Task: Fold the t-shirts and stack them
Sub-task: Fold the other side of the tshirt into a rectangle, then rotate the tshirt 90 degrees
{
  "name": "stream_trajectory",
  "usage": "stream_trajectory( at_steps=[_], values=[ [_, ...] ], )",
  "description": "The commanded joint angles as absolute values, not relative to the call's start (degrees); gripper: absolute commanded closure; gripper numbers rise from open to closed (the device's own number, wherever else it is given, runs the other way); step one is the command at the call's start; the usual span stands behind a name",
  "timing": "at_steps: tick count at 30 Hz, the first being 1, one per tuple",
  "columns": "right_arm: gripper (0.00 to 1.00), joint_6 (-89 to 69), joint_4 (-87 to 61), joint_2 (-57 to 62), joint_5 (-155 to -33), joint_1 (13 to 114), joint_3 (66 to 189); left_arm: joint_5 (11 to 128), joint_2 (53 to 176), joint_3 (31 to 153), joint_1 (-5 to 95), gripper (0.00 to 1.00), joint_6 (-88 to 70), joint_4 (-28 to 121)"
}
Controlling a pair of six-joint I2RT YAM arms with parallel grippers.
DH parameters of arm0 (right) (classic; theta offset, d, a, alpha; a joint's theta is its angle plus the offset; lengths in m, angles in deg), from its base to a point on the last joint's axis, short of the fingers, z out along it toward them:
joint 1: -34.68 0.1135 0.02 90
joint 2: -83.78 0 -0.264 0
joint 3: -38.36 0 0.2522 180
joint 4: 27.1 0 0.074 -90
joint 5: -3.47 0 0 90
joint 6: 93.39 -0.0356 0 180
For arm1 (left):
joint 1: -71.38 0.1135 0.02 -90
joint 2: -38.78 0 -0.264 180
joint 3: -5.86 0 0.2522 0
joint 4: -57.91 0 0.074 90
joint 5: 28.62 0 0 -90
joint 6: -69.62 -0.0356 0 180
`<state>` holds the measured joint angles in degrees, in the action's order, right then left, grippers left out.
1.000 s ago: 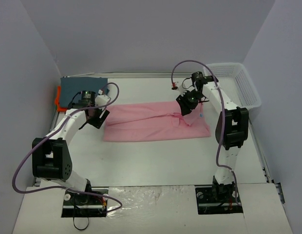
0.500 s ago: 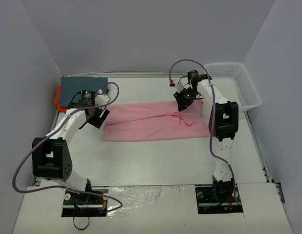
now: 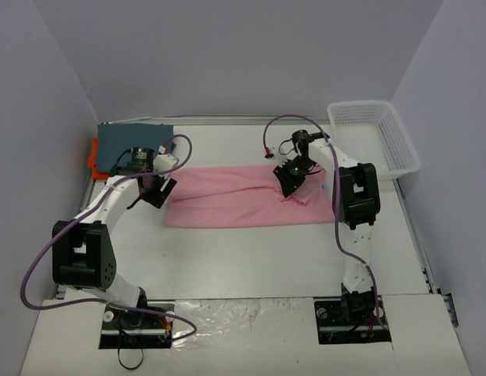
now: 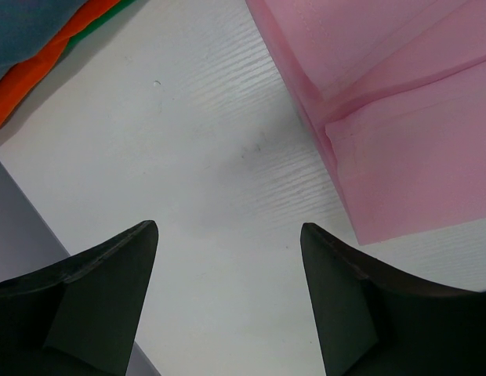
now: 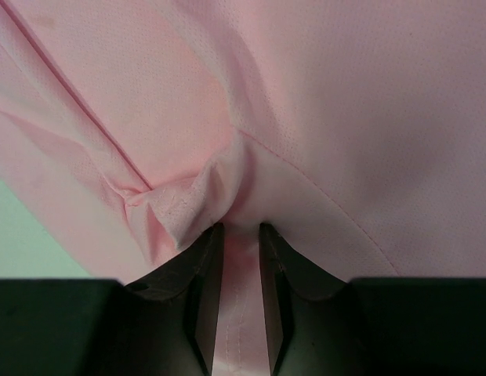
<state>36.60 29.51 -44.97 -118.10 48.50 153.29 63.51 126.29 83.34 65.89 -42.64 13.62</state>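
Note:
A light pink t-shirt [image 3: 227, 200] lies folded lengthwise across the middle of the table. My right gripper [image 3: 291, 174] is shut on a pinched fold of the pink t-shirt [image 5: 321, 117] near its right part, with cloth bunched between the jaws [image 5: 241, 231]. Off the shirt's left end, my left gripper [image 3: 155, 190] hangs open over bare table [image 4: 227, 227], and the shirt's corner [image 4: 400, 157] lies to its right. At the back left a dark blue-grey t-shirt [image 3: 135, 142] lies on top of an orange one [image 3: 94, 157]; both show at the left wrist view's top-left corner [image 4: 39, 70].
A white mesh basket [image 3: 374, 137] stands at the back right, against the right wall. Grey walls close in the table on the left, back and right. A purple cable loops above each arm.
My right gripper moved left and toward the near side over the pink shirt, coming down onto its right part. The jaws narrowed on the cloth. The left arm stayed still.

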Motion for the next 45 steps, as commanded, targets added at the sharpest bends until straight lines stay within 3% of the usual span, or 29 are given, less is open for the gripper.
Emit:
stream_trajectory(
  at_steps=[1,11,18,23,26,30,45],
  values=[
    [0.78,37.4,31.31,-44.27,-117.64,49.18,150.83,63.58,125.62,83.43,66.2,0.28,-42.18,14.0],
    [0.79,35.64,31.74,-38.93,-115.54,49.18,154.25,63.75,124.74,85.18,66.2,0.28,-42.53,13.12],
    [0.68,34.67,31.66,-26.72,-113.17,49.18,151.98,67.7,123.77,88.61,66.11,0.24,-43.76,11.71],
    [0.66,35.19,31.39,-22.14,-112.02,47.95,145.91,71.13,124.73,91.33,66.11,0.24,-43.41,10.23],
    [0.73,35.11,31.22,-20.73,-112.11,45.94,142.13,71.93,125.26,92.3,66.11,0.24,-42.62,9.43],
    [1.0,35.28,30.78,-18.71,-111.84,43.3,138.09,72.46,124.65,91.6,66.11,0.24,-42.44,9.43],
    [1.0,35.55,29.64,-24.4,-109.56,38.98,130.0,72.11,121.66,88.61,66.2,0.24,-42.97,9.87]
  ],
)
